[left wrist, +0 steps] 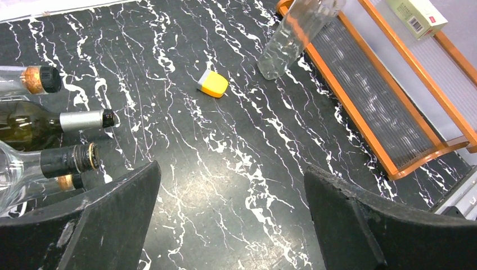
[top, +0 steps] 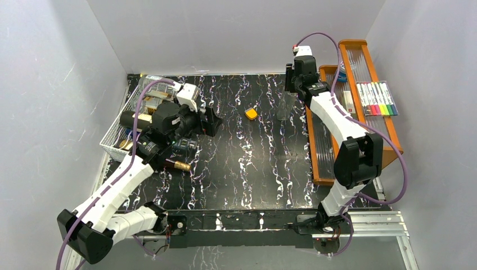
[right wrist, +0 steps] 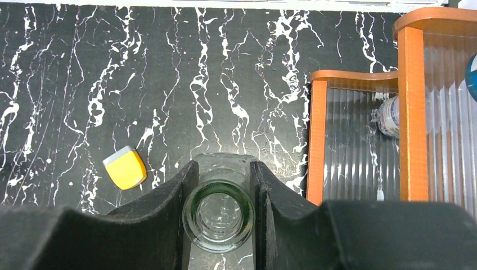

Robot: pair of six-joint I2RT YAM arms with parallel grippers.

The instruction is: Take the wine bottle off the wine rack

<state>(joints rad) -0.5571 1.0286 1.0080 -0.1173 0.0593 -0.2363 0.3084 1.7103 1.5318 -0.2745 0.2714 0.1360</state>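
Glass is gripped at the far right of the scene: the right gripper (right wrist: pixel 222 174) is closed around the neck of a clear bottle (right wrist: pixel 218 215), which is held upright just beside the orange shelf (right wrist: pixel 316 135). This bottle is well apart from the white wire rack (top: pixel 115 138) at the left. Whether its base touches the table (top: pixel 253 169) cannot be told.

The left gripper (left wrist: pixel 230 170) is spread wide and holds nothing. It is poised over the table just right of the rack, where other bottles lie with their necks pointing out, a silver-capped bottle (left wrist: pixel 84 120) among them.

Several risks are judged likely:
- The hold is high on a smooth, narrow neck, so the bottle could slide down or swing if it is moved quickly.
- If it is let go before the base sits flat, it could topple against the shelf edge or roll across the table towards the small yellow block (left wrist: pixel 214 84).
- The left arm is close to the necks, so a careless sweep could knock a bottle out of the rack.
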